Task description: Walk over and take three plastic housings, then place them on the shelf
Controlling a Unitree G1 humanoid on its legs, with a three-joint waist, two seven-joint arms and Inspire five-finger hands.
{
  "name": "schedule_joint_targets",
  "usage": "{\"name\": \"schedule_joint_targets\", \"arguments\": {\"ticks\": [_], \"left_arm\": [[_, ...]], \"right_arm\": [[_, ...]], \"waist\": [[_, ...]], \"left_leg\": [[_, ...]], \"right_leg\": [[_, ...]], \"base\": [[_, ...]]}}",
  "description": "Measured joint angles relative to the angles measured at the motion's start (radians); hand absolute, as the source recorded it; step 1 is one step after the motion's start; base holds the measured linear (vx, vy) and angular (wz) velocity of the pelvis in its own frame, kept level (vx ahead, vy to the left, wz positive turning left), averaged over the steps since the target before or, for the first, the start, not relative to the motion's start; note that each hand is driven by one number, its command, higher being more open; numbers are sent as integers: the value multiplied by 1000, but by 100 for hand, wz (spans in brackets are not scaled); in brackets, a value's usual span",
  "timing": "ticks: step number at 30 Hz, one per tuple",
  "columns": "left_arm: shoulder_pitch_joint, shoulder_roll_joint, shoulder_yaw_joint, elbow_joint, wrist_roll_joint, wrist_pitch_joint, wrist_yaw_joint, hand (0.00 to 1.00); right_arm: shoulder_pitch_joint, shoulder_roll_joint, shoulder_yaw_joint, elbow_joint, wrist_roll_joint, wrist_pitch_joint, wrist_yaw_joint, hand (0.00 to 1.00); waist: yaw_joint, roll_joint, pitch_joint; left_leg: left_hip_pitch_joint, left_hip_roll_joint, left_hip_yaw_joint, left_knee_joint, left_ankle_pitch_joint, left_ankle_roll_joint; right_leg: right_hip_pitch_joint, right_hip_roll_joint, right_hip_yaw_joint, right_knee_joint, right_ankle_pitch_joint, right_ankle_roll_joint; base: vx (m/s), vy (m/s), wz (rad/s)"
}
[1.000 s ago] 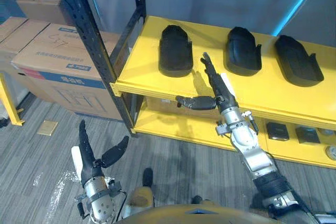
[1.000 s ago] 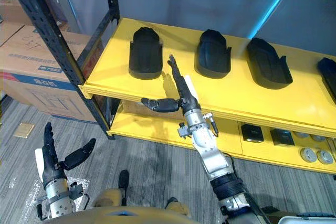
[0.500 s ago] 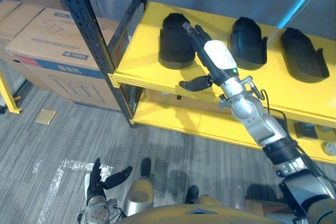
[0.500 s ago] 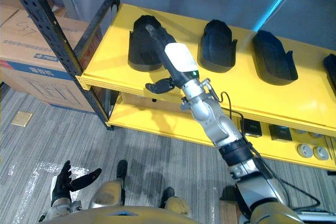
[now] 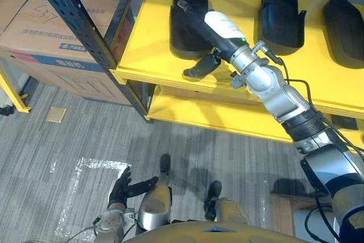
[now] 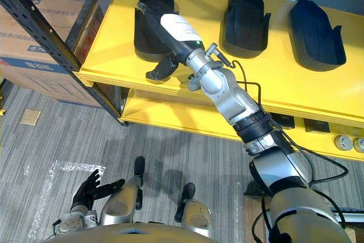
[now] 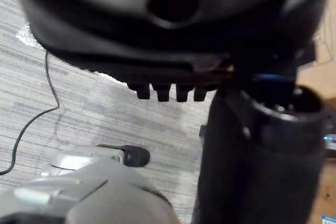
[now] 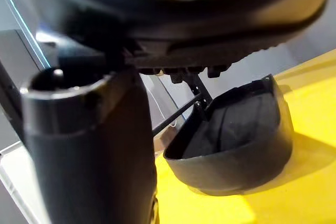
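Right hand (image 5: 219,27), straight fingers (image 5: 193,12) gripping nothing, stretches over the leftmost housing (image 5: 181,35) on the yellow shelf (image 5: 145,32).
The housing's long axis runs near to far, rounded end far; the right wrist view shows its hollow inside.

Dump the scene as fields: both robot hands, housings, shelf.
right robot hand: open, fingers straight, stretched over the left housing; contact unclear
left robot hand: open, hanging beside the robot's leg, holding nothing
housings: three black ones in a row: left housing, middle housing, right housing
support: all three on the yellow shelf, upper level
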Motion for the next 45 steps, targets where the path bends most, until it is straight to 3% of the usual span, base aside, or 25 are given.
{"name": "schedule_joint_targets", "arguments": {"ticks": [4, 10, 19, 26, 31, 34, 39, 45], "left_arm": [[-1, -3, -2, -3, -4, 0, 6, 100], [-1, -3, -10, -17, -11, 18, 7, 100], [-1, -3, -21, -35, -36, 46, 8, 100], [-1, -4, -21, -52, -36, 63, 8, 100], [-1, -4, -21, -52, -36, 63, 12, 100], [-1, -4, -22, -55, -36, 63, 23, 100], [-2, -3, -26, -69, -44, 61, 29, 100], [-5, -4, -33, -75, -52, 61, 49, 100]], "right_arm": [[-75, 0, -3, 31, 76, 62, -1, 100], [-140, 1, -27, 136, 113, 70, 30, 100], [-160, 25, -27, 227, 112, 69, 96, 100], [-180, 34, -25, 264, 110, 74, 199, 100], [-207, 34, -19, 321, 113, 130, 215, 100], [-226, 34, -18, 331, 112, 168, 215, 100], [-245, 34, -23, 345, 116, 179, 195, 100], [-243, 83, -79, 389, 192, 187, 96, 100]], "waist": [[1, 18, 24], [6, 37, 37], [28, 43, 41], [34, 53, 51], [41, 53, 53], [41, 54, 59], [44, 58, 77], [48, 55, 87]], "left_leg": [[7, 0, -4, 0, -4, -9], [8, 0, -35, 0, 2, -14], [13, 1, -60, 0, 4, -18], [14, 1, -68, 0, 5, -16], [14, 1, -69, 0, 4, -18], [15, 2, -70, 0, 2, -20], [16, 3, -71, 0, 5, -20], [16, 2, -70, 0, 6, -19]], "right_leg": [[2, -1, -5, 15, -8, -3], [5, -6, -31, 49, -35, -6], [23, -7, -56, 57, -53, -8], [23, -7, -62, 71, -62, -8], [23, -7, -62, 72, -65, -9], [22, -8, -63, 77, -69, -10], [19, -11, -63, 89, -75, -12], [10, -16, -61, 108, -84, -11]], "base": [[0, 0, 0], [-14, -29, 13], [18, -37, 9], [9, -38, 3], [1, -28, 0], [-2, -23, 1], [-1, -15, 0], [3, -22, 0]]}}
